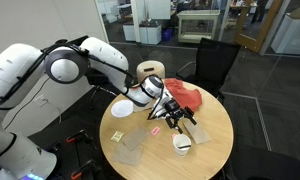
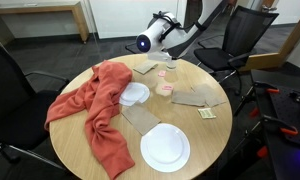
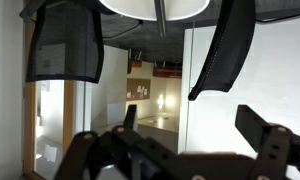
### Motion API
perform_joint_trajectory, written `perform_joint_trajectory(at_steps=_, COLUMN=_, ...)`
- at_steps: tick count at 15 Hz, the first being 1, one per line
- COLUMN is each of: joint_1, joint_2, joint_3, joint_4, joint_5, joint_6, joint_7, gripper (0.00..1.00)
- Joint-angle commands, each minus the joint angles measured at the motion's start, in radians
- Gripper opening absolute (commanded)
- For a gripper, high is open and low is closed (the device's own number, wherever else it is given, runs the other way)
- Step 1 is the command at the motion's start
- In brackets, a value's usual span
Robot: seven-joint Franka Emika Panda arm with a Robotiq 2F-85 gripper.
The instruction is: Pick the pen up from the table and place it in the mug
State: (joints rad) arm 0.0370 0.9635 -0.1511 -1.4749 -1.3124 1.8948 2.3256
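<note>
The white mug (image 1: 182,142) stands upright near the edge of the round light-wood table (image 1: 215,140). My gripper (image 1: 174,116) hangs well above the table just behind the mug, next to the red cloth. In the wrist view its two dark fingers (image 3: 190,125) are spread wide with nothing between them, and the camera looks out across the room. A thin dark line (image 1: 190,120) beside the fingers may be the pen; I cannot tell for sure. In an exterior view the gripper (image 2: 171,48) is at the far table edge (image 2: 230,125).
A red cloth (image 2: 100,105) drapes across the table. A large white plate (image 2: 165,148) and a small white plate (image 2: 135,94) lie on it, with tan sheets (image 2: 195,97), a pink scrap (image 1: 155,130) and a yellow note (image 1: 117,136). Black chairs (image 1: 215,62) ring the table.
</note>
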Motion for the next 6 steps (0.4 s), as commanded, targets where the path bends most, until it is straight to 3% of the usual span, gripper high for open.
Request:
perform_joint_trajectory(at_steps=1, joint_1=0.006, joint_2=-0.095, joint_3=0.011, joint_4=-0.091, joint_5=-0.011, joint_6=-0.019, joint_7=0.033, gripper=1.00)
perform_joint_trajectory(at_steps=6, joint_1=-0.009, joint_2=-0.068, joint_3=0.021, joint_4=-0.051, joint_5=-0.012, joint_6=-0.009, joint_7=0.000, gripper=1.00)
